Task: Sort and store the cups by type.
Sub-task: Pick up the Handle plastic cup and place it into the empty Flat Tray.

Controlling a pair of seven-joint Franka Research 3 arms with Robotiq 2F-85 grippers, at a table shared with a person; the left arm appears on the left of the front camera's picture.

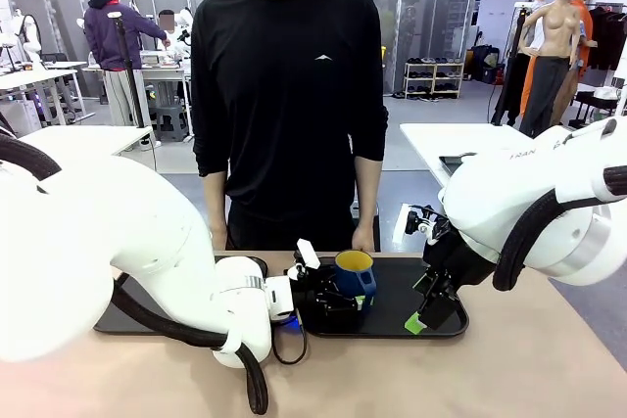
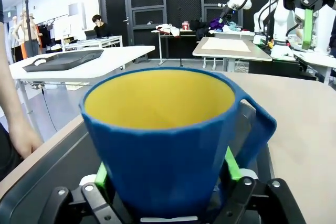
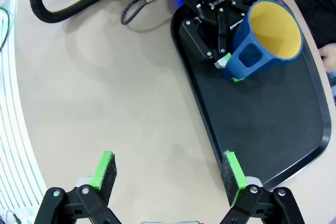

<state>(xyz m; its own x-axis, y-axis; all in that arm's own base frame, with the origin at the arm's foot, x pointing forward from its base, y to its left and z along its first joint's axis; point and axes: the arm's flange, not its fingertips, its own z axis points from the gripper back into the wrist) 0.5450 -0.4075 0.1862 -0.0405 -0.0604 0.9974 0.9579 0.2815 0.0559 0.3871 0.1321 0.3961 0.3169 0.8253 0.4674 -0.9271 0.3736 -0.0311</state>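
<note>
The blue mug (image 2: 168,145), yellow inside, sits between the fingers of the left gripper (image 2: 165,174), its base low in the throat of the gripper and its mouth pointing up, across the fingers. The green pads (image 2: 231,164) flank its lower wall on both sides; in the left wrist view they look just clear of it or barely touching, so I judge the jaws spread wide around the mug, not pressing on it, though I cannot be sure of contact. The handle (image 3: 251,56) sticks out to one side of the fingers, not between them.

From the right wrist view the mug rests on the black tray (image 3: 273,129), near the tray's end closest to the left arm, upright, so its long axis runs across the gripper's level reach and its mouth faces up. In the front view the mug (image 1: 355,273) is at the middle of the tray's (image 1: 392,330) near half, with the person's hand (image 1: 364,239) just beyond the far edge.

The right gripper (image 3: 168,174) hovers with its jaws well apart and empty above the tray's near edge and the tabletop (image 3: 105,93), well away from the mug. The left arm is plainly the nearer one; any retreat should go straight back along the fingers.
</note>
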